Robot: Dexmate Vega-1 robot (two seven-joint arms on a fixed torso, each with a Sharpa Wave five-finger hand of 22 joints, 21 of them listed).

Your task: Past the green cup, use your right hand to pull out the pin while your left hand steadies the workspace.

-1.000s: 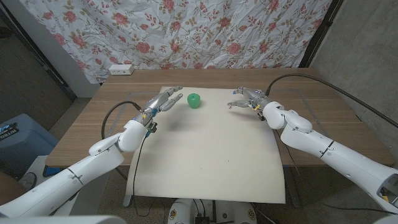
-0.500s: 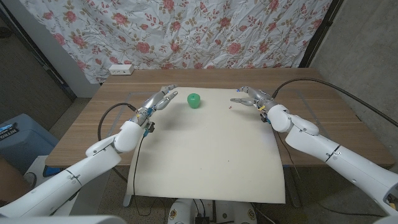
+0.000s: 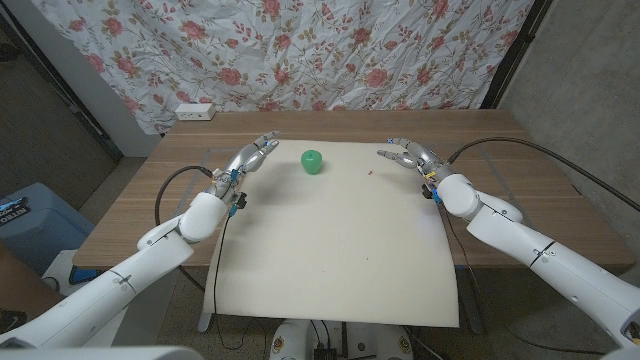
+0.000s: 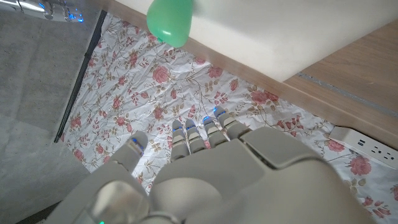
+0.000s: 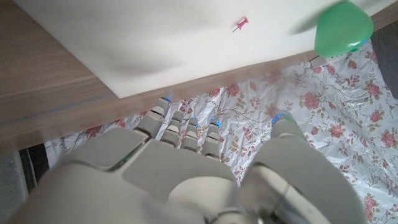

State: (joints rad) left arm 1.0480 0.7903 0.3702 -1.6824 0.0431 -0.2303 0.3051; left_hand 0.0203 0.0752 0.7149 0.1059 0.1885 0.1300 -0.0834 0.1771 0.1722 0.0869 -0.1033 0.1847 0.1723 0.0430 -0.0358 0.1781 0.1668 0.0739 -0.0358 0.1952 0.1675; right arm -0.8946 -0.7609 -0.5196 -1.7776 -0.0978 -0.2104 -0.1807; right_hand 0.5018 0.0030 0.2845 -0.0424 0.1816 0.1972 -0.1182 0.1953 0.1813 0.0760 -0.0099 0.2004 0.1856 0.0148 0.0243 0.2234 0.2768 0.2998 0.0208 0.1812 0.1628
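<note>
A small green cup [image 3: 313, 160] stands near the far edge of the white board [image 3: 340, 240]. A tiny red pin [image 3: 371, 172] lies on the board to the cup's right. My right hand [image 3: 410, 157] hovers at the board's far right corner, right of the pin and apart from it, fingers spread and holding nothing. My left hand [image 3: 250, 157] reaches to the board's far left corner, fingers stretched out, left of the cup and clear of it. The right wrist view shows the pin [image 5: 239, 25] and the cup [image 5: 343, 28] beyond my fingers [image 5: 186, 124]. The cup [image 4: 171, 20] also shows in the left wrist view.
The board lies on a wooden table [image 3: 520, 170]. A white power strip [image 3: 194, 111] sits at the table's far left corner. A floral curtain [image 3: 330, 50] hangs behind the table. A black cable [image 3: 500, 140] loops over the table's right side.
My right hand has drawn back to the right and farther from the pin. My left hand has edged towards the board's far left corner. Cup and pin have not moved.
</note>
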